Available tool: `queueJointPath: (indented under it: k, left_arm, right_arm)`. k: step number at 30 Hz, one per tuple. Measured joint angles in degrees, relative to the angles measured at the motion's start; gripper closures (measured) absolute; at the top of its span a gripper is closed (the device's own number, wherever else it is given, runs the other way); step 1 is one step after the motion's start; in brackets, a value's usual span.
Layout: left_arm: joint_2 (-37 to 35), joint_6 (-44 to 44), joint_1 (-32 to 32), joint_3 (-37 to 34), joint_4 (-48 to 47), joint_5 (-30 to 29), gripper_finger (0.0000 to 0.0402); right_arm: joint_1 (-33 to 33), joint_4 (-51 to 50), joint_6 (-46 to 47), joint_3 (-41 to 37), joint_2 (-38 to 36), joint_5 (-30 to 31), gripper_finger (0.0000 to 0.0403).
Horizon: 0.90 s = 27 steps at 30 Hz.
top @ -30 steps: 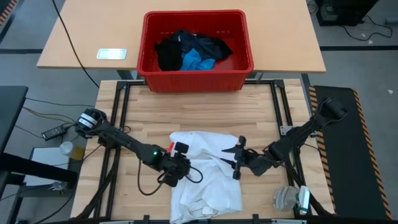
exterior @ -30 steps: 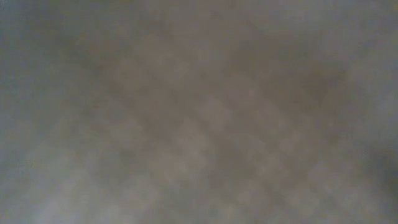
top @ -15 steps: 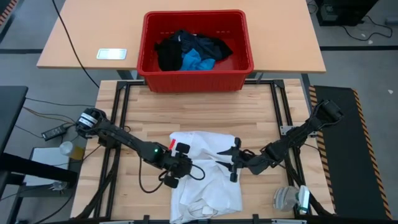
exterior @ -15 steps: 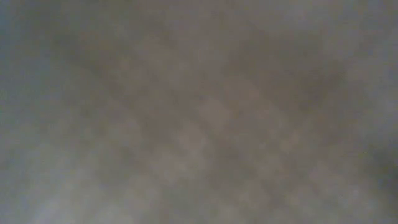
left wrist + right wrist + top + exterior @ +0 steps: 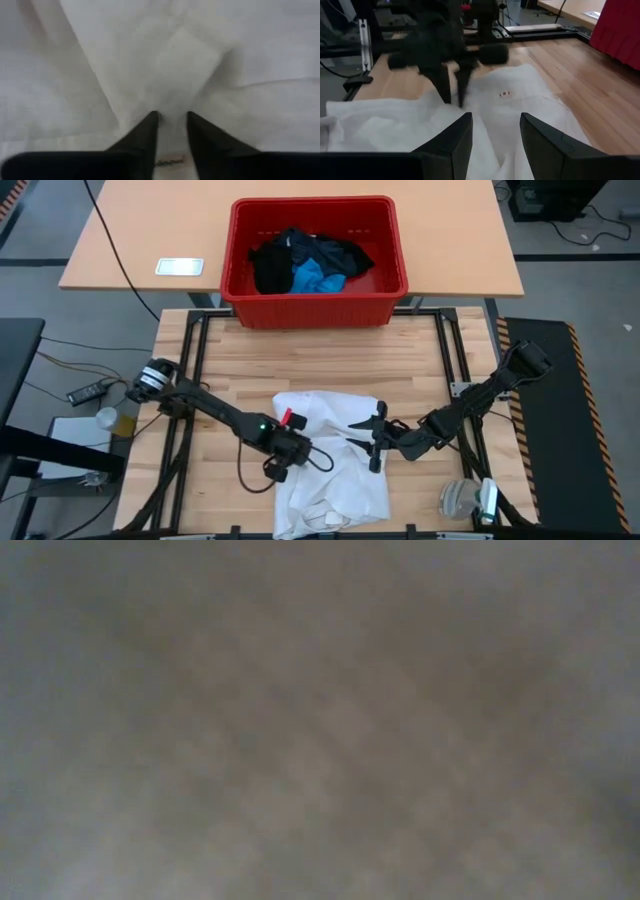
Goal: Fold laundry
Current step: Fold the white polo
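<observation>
A white shirt [image 5: 335, 470] lies crumpled on the wooden table, and its near end hangs over the near edge. My left gripper [image 5: 298, 448] points steeply down onto the shirt's left part, its fingers close together in the cloth. My right gripper [image 5: 372, 442] hovers open above the shirt's right part and points nearly level toward the table's left. Its fingers [image 5: 455, 137] touch nothing. Black garments [image 5: 275, 268] and a bright blue piece [image 5: 318, 280] lie heaped in the red crate [image 5: 315, 310]. The low view shows only blur. My left gripper has its fingertips [image 5: 150, 120] set into the shirt's upper layer [image 5: 171, 107], left of the shirt's middle. It comes steeply from above. A small ridge of cloth stands between the two tips. The shirt lies slack on the table around them.
The red crate stands on the tan table beyond the far edge. A white phone-like slab [image 5: 180, 266] lies to its left. Bare wood [image 5: 300, 360] stretches between the shirt and the crate. Black frame rails [image 5: 190, 350] run along the table's sides.
My left gripper has shifted a little toward the table's right and sunk onto the shirt, tipping more steeply downward. The shirt's outline stays as it was.
</observation>
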Motion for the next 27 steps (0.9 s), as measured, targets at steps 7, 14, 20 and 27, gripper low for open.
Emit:
queueJointPath:
  k: [7,14,20,27]
  left_arm:
    - [-6.71,-1.18,-0.14,4.00,-4.47,-3.95,0.0396]
    - [-13.20,-0.90,-2.79,4.38,-8.28,-1.17,0.0400]
    - [-10.95,-4.02,-7.36,3.07,-10.94,1.87,0.0400]
    - [-5.60,-7.35,-7.71,-2.24,-6.92,1.32,0.0394]
  right_arm:
    - [0.07,-0.27,0.00,0.00,-0.02,0.01,0.0231]
    - [1.36,-0.35,-0.14,0.00,-0.02,0.51,0.0231]
    - [1.00,-0.26,-0.13,0.00,-0.04,0.47,0.0231]
    - [0.74,-0.18,1.31,0.00,-0.04,-1.01,0.0231]
